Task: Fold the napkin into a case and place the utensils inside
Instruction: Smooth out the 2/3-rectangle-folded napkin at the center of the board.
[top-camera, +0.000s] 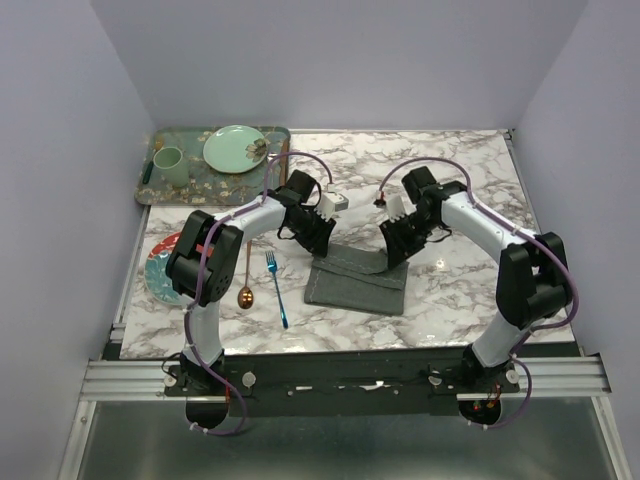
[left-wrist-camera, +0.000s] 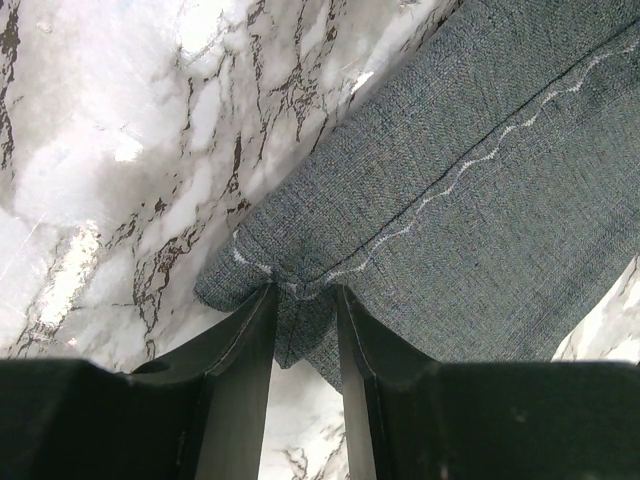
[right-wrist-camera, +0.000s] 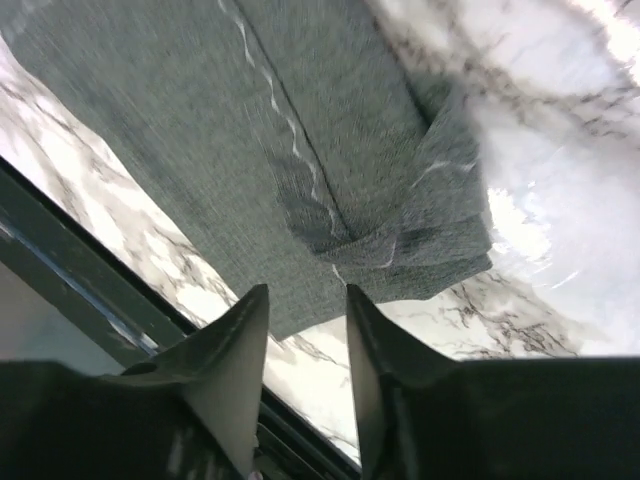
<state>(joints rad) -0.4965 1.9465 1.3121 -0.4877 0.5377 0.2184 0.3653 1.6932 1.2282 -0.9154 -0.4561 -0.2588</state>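
Observation:
The dark grey napkin (top-camera: 355, 282) lies folded on the marble table between my two arms. My left gripper (top-camera: 318, 238) is at its far left corner. In the left wrist view that gripper (left-wrist-camera: 305, 292) is shut on a bunched corner of the napkin (left-wrist-camera: 480, 200). My right gripper (top-camera: 396, 246) hovers over the far right corner. In the right wrist view its jaws (right-wrist-camera: 307, 290) stand open just short of the layered napkin (right-wrist-camera: 250, 130), with nothing between them. The blue fork (top-camera: 277, 288) and the copper spoon (top-camera: 246, 282) lie side by side left of the napkin.
A patterned green tray (top-camera: 160, 190) at the back left holds a pale green cup (top-camera: 168, 165) and a plate (top-camera: 235, 148). Another plate (top-camera: 158, 275) lies partly under my left arm. The table's near edge rail (right-wrist-camera: 90, 270) runs well clear of the right gripper.

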